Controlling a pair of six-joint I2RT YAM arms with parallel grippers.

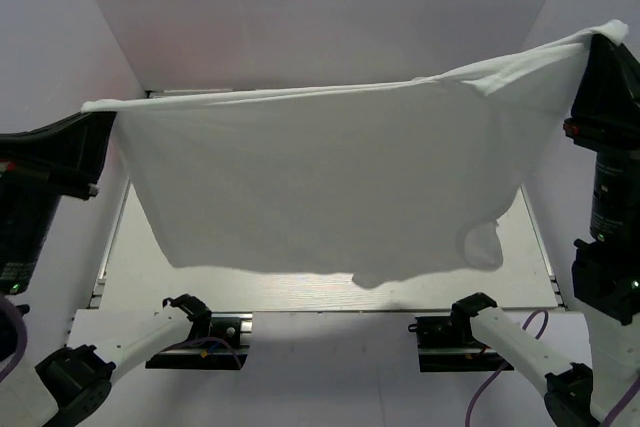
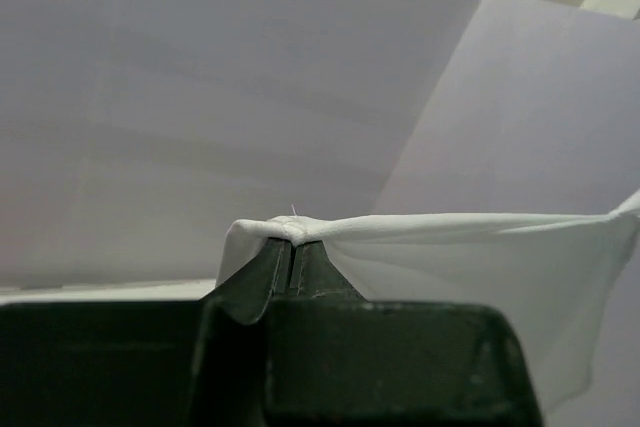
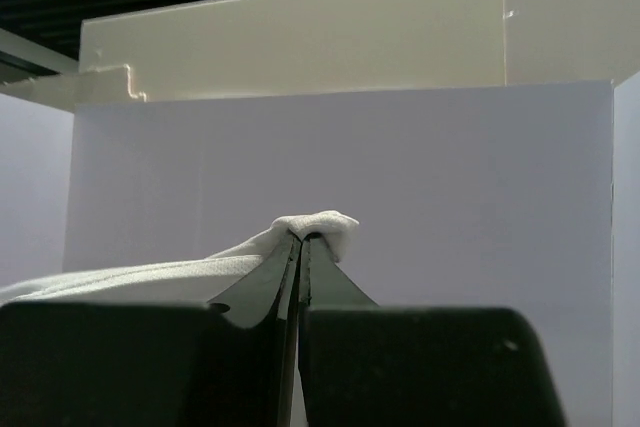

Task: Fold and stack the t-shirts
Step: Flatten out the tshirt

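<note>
Hanging in the air above the desk (image 1: 300, 292), the white t-shirt (image 1: 330, 167) is spread wide between the two claws, clear of the surface. Its upper edge runs nearly taut from the left corner up to the higher right corner. The lower edge hangs loose, and a slack flap droops at the lower right.

The left claw (image 1: 108, 112) is clamped on the left corner of the white t-shirt. The left wrist view shows its fingers (image 2: 270, 267) pressed together, a small bunch of cloth pinched at the tips. The right claw (image 1: 598, 42) is likewise closed tight on the right corner, with cloth bunched over its tips.

Pale panels (image 1: 330, 7) enclose the desk behind and at both sides.
</note>
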